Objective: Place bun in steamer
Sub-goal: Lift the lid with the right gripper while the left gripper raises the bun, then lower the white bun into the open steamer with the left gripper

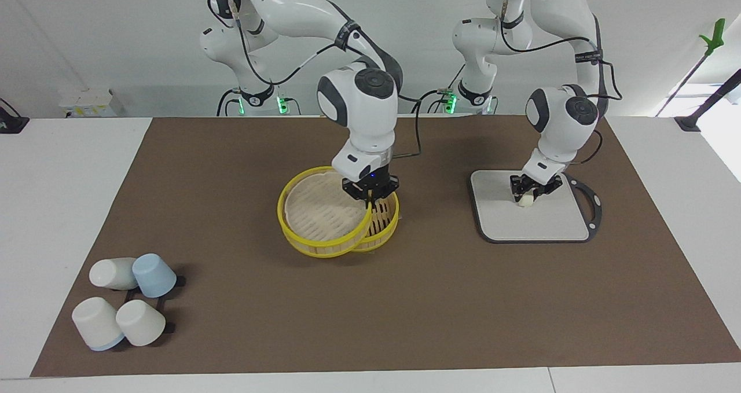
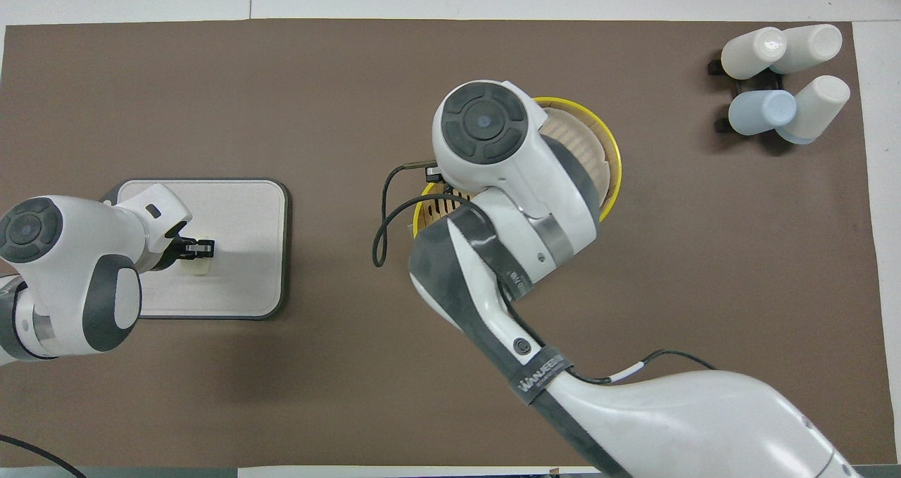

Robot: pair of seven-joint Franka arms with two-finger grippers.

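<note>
step: lid off, bun grasp | right gripper pinches steamer lid, drawn toward 9 o'clock | left gripper closing around bun on board | next: lift, carry to open basket

Steamer mouth — half under lid

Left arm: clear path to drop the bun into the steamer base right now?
No, not yet. The right gripper holds the lid shifted off the steamer, uncovering part of it. The left gripper is at the bun.
</note>
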